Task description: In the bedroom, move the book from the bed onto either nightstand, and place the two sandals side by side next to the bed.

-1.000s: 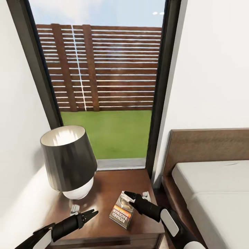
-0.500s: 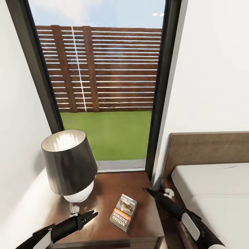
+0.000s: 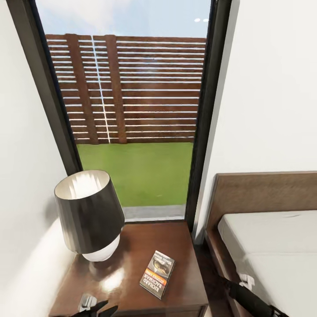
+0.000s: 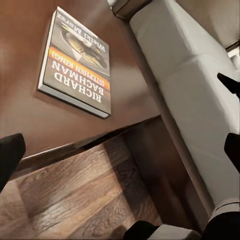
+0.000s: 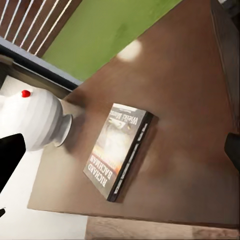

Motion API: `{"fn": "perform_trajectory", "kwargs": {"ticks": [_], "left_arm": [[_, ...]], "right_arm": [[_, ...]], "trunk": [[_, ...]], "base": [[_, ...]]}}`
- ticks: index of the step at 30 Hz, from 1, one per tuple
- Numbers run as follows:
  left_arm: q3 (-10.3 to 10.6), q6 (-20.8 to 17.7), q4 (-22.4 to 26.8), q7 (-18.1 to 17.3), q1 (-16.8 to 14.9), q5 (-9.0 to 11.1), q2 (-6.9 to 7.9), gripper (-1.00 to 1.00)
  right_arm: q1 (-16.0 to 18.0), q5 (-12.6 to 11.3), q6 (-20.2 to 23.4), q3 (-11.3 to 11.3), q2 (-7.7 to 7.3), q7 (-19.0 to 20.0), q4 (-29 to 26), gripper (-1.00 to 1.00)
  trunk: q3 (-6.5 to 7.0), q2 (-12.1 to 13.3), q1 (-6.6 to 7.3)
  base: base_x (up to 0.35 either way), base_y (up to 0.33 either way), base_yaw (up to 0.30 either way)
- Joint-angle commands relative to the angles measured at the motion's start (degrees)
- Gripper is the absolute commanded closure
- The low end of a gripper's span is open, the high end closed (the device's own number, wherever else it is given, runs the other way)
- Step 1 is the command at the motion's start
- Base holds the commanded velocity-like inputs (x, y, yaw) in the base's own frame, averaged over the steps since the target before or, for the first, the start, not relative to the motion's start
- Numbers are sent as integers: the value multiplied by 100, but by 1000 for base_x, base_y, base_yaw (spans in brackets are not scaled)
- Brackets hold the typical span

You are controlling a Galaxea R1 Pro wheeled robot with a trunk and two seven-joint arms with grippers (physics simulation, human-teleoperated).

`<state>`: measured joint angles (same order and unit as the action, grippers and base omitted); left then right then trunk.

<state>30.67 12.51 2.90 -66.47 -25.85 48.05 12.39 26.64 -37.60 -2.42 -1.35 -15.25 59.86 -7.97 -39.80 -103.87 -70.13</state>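
We see the book [image 3: 157, 274] lying flat on the nightstand [image 3: 176, 237], at about four o'clock from the lamp [image 3: 90, 213]; our right gripper [image 5: 235, 150] and left gripper [image 4: 120, 160] both look spread and empty. The book sits toward the front edge, so a careless arm sweep could knock it off; the sandals remain to be found.

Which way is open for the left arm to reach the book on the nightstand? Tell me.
Probably yes, from the front: the book lies flat on the nightstand, the lamp stands apart from it, and the left pincer sits at the front edge with bare wood between.
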Motion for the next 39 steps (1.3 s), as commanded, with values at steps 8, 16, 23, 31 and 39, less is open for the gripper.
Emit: {"fn": "perform_trajectory", "kwargs": {"ticks": [8, 16, 23, 31, 39], "left_arm": [[44, 280, -147, 16, 162, -256, -61, -100], [44, 336, -158, 35, 268, -304, -70, -100], [44, 554, -159, 369, 507, -308, -72, -100], [44, 586, -159, 926, 714, -314, -155, -100], [51, 619, -159, 1539, 850, -456, -219, -100]], "right_arm": [[-1, 430, -393, -14, 14, 9, 555, -100], [-1, 1062, -1099, -14, 62, 9, 1011, -100], [-11, 1212, -1954, -14, 72, 4, 1236, -100], [-411, 1220, -2574, -14, 83, -47, 1273, -100], [-575, 1224, -2402, -16, 94, -1296, 1274, -100]], "trunk": [[139, 320, 177], [282, 641, 353], [408, 921, 507], [552, 1242, 682], [695, 1563, 858]], "base": [[0, 0, 0], [0, 0, 0], [0, 0, 0], [0, 0, 0], [0, 0, 0]]}}
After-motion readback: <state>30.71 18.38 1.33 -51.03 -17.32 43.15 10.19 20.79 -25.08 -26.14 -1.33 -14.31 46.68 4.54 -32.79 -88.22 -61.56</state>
